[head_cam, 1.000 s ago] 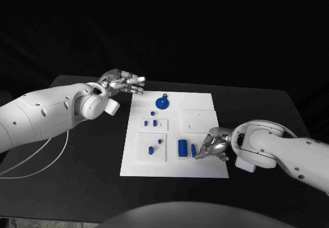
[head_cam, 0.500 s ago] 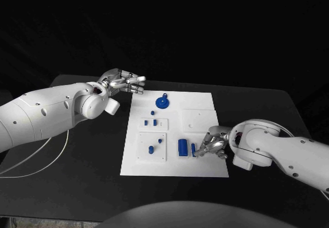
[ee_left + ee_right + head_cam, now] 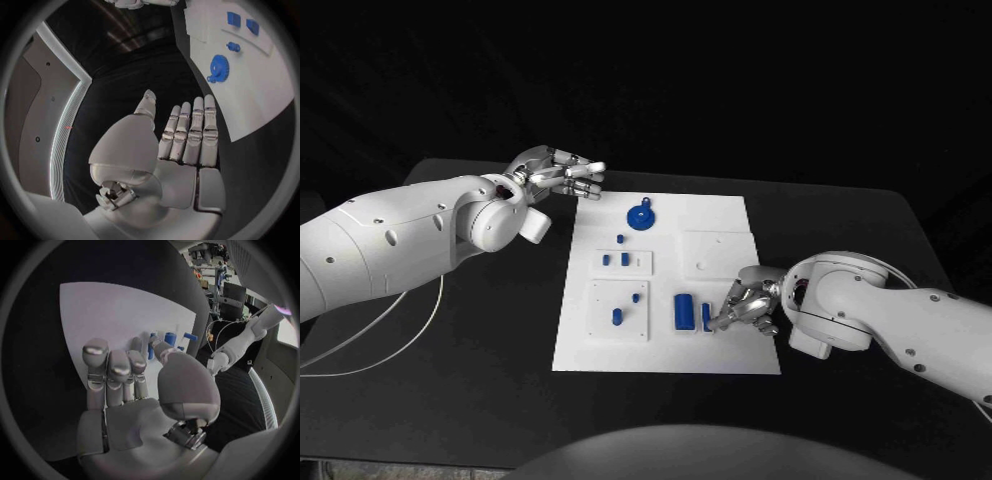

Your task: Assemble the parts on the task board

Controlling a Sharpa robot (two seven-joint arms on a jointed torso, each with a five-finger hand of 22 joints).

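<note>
The white task board (image 3: pixel 668 345) lies mid-table with blue parts on it: a gear with a handle (image 3: pixel 642 215) at the far end, small pieces (image 3: pixel 617 259) in the middle, a blue block (image 3: pixel 684 310) and a thin blue piece (image 3: pixel 707 316) near the front. My right hand (image 3: pixel 747 303) is low over the board's right side, fingertips at the thin piece. In the right wrist view that thin blue piece (image 3: pixel 152 349) sits between thumb and a finger of the hand (image 3: pixel 134 390); a firm pinch cannot be told. My left hand (image 3: pixel 560 175) hovers spread and holding nothing off the board's far left corner.
A white cable (image 3: pixel 387 340) trails over the table's left side. In the left wrist view the left hand (image 3: pixel 181 145) is flat, with the board (image 3: pixel 250 85) and its gear (image 3: pixel 219 67) beyond it. Bare black table surrounds the board.
My right hand has barely moved, keeping its fingertips at the thin blue piece. The left hand and the other parts have stayed put.
</note>
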